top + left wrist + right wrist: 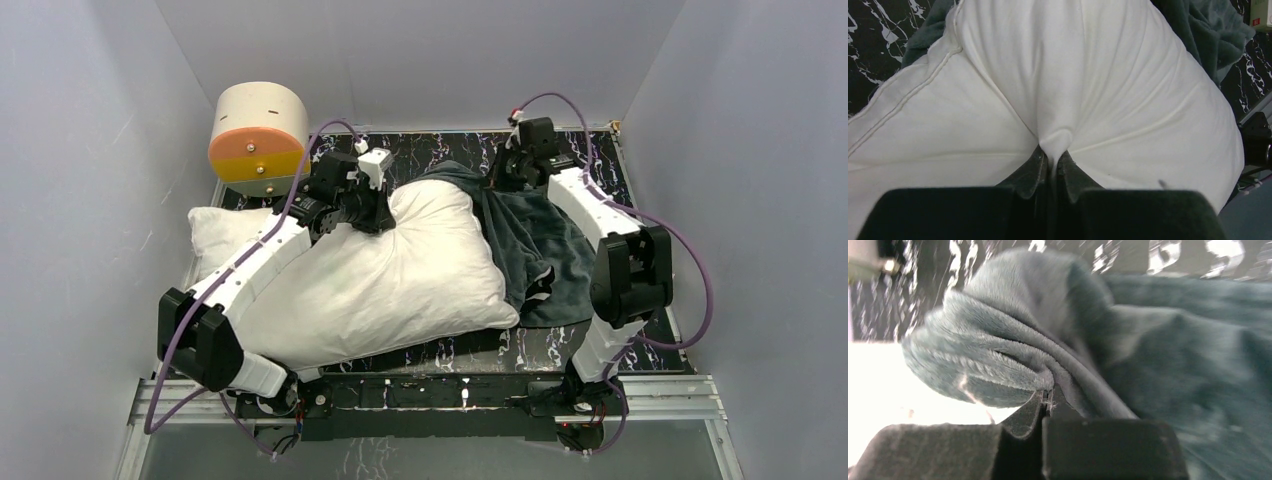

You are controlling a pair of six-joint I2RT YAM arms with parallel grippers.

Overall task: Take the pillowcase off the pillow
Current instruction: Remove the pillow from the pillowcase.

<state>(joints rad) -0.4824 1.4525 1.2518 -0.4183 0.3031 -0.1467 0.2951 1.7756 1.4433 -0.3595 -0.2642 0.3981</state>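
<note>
The white pillow (380, 280) lies across the table, most of it bare. The dark grey-green pillowcase (545, 250) is bunched at the pillow's right end, with a striped bit showing at its fold. My left gripper (378, 218) presses on the pillow's far top edge. In the left wrist view that gripper (1052, 156) is shut on a pinch of white pillow (1088, 85) fabric. My right gripper (503, 178) sits at the pillowcase's far edge. The right wrist view shows it (1048, 392) shut on a plush fold of the pillowcase (1013, 340).
A cream-and-orange cylinder (258, 135) stands at the back left corner. The black marbled table top (440, 145) is hemmed by grey walls on three sides. The arm bases and a metal rail (430, 395) run along the near edge.
</note>
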